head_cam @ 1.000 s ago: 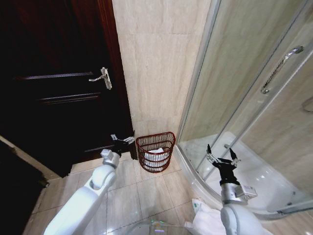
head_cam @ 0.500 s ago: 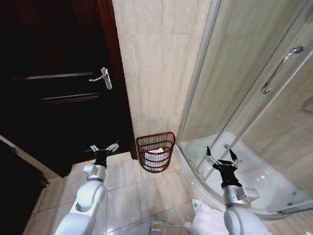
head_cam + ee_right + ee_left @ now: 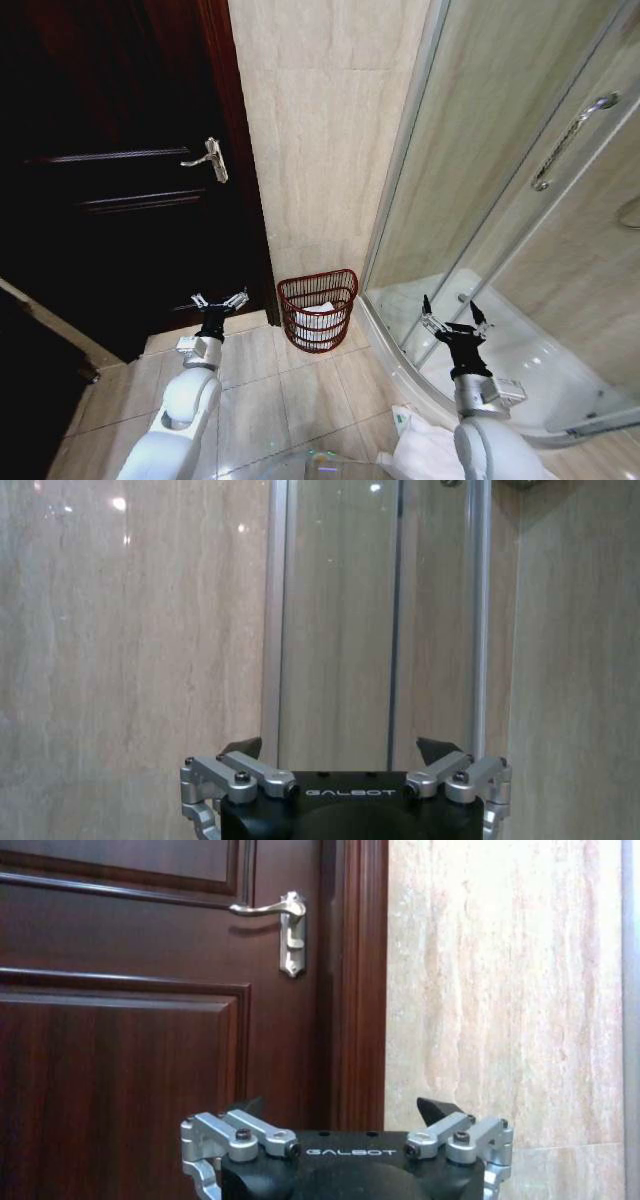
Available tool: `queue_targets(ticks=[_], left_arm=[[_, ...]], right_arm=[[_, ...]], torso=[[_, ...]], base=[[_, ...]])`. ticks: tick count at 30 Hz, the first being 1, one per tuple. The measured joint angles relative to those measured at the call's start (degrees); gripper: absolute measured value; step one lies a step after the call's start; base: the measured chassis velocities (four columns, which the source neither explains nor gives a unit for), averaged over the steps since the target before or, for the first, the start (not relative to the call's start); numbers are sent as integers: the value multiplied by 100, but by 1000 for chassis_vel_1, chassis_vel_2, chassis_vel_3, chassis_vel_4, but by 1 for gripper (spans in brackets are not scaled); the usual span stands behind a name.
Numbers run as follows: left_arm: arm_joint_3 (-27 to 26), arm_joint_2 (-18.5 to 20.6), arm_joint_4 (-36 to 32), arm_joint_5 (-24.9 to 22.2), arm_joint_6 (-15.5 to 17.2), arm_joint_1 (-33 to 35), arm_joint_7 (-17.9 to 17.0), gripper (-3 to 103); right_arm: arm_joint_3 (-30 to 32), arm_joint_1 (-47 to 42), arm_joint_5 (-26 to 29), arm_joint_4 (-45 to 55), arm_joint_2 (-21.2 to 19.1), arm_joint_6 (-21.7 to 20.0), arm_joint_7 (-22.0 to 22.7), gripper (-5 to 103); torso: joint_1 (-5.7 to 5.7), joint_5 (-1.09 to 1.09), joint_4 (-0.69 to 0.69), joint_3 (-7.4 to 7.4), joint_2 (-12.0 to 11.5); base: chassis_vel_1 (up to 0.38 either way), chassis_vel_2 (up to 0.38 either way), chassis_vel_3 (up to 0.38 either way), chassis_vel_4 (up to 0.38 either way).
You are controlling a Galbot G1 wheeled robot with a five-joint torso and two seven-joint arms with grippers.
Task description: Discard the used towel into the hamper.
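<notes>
The hamper (image 3: 318, 308), a small round reddish-brown open-weave basket, stands on the tiled floor against the wall beside the door. A white towel (image 3: 316, 320) lies inside it. My left gripper (image 3: 219, 299) hangs open to the left of the hamper, in front of the door, with nothing between its fingers. In the left wrist view that gripper (image 3: 343, 1107) faces the door and the tiled wall. My right gripper (image 3: 453, 318) is open and empty to the right of the hamper, in front of the shower glass. The right wrist view has this gripper (image 3: 340, 746) facing the glass panels.
A dark wooden door (image 3: 110, 180) with a silver lever handle (image 3: 208, 158) is at the left. A curved glass shower enclosure (image 3: 520, 200) with a raised white tray (image 3: 520, 370) is at the right. White cloth (image 3: 420, 445) lies on the floor near my base.
My left arm has drawn back to the left, away from the hamper, and its gripper now hangs in front of the door. The right arm has stayed where it was.
</notes>
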Motion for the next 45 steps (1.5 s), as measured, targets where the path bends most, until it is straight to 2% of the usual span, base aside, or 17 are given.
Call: queue_targets(ticks=[17,24,37,45], left_arm=[[171,-63,-140,94,26,-5,-33,100],[207,-53,-159,97,25,-14,-47,100],[220,-15,-173,90,21,-39,-95,100],[204,25,-158,52,10,-20,-160,100]], right_arm=[[83,-201,32,187,-1,31,82,100],[86,-219,138,192,-2,235,94,100],[44,-191,124,194,-1,207,80,100],[32,-208,94,172,-2,201,77,100]], torso=[[2,-1,1,0,-1],[-2,1,1,-1,0],[2,0,0,1,-1],[0,1,0,0,-1]], base=[[50,12,-49,-12],[102,-70,-103,60],[1,-8,-4,10],[134,-124,-142,132]])
